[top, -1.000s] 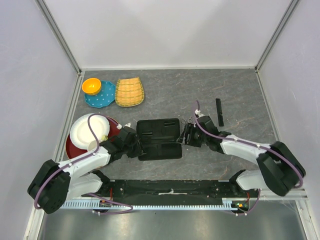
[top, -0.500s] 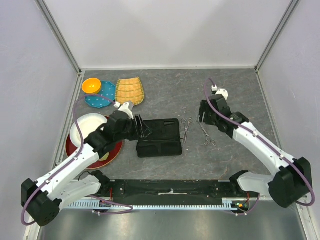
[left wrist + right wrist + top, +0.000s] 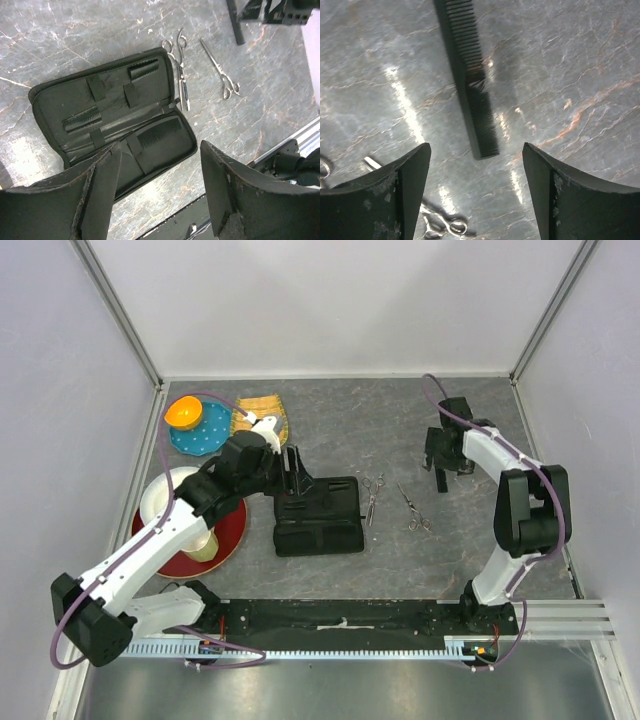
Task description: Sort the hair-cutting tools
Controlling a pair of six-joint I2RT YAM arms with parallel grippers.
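Silver and thin, one pair of scissors (image 3: 180, 70) lies on the grey table (image 3: 340, 430), right up against the right edge of the open black case (image 3: 115, 115). The other scissors (image 3: 221, 72) lie a bit further right, on their own. The black comb (image 3: 470, 75) lies flat, to the right of both. The right gripper (image 3: 476, 146) hangs just over the comb, jaws wide, holding nothing. The left gripper (image 3: 161, 145) hangs over the case, jaws wide too, and empty.

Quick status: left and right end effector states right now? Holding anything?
Left end effector: open, holding nothing, above the open black case.
Right end effector: open, holding nothing, above the comb.
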